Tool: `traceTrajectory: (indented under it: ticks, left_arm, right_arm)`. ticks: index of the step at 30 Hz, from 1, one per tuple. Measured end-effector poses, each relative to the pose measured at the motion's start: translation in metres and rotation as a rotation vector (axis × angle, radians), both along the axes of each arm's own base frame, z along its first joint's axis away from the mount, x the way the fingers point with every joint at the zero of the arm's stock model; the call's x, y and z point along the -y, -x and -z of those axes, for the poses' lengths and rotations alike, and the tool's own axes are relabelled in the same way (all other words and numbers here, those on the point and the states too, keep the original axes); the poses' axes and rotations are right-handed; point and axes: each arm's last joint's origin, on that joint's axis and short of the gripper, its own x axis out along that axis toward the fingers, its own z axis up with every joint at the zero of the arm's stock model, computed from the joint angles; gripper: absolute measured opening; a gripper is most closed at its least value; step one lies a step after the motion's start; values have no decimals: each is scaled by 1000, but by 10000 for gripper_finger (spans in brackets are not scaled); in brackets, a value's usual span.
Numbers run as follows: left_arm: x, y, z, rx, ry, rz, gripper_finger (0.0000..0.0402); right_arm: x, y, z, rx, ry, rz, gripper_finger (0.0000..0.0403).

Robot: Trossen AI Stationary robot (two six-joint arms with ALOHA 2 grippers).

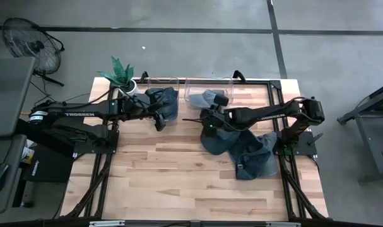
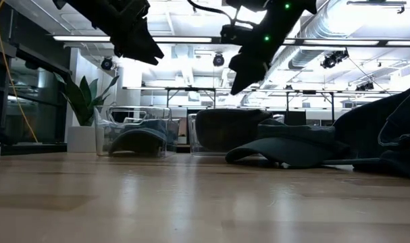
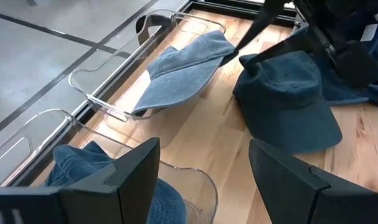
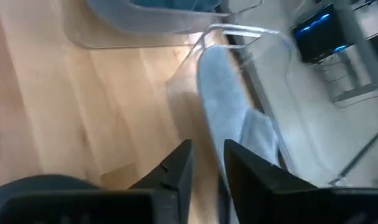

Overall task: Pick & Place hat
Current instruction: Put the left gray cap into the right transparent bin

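Left tool [image 3: 201,180], fingers apart and empty, hangs above the left clear bin [image 1: 163,88], which holds a dark denim hat [image 1: 164,101]. Right tool [image 4: 204,168], nearly together, nothing visibly gripped, by the right bin [image 1: 207,88] with a light-blue hat [image 3: 182,71]. Several dark hats [image 1: 251,154] remain near the counter's [image 1: 178,183] right edge; I judge the task partly done.

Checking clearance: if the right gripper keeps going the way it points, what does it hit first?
Likely the light blue hat draped over the clear bin; the right gripper has narrow jaws aimed at it, nothing between. Depth is unclear.
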Motion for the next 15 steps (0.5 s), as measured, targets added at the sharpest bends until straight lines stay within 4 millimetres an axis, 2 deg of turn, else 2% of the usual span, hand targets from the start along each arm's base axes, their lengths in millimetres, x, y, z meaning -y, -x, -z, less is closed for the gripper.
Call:
traceTrajectory:
  ticks: [5,10,15]
  left_arm:
    - [0,0,0,0,0,0,241]
    - [0,0,0,0,2,2,241]
    - [0,0,0,0,1,2,241]
  right_arm:
    - [-4,2,4,-26,-132,-60,11]
    - [-2,7,7,-87,-138,-49,4]
    - [15,9,9,-107,-170,-44,2]
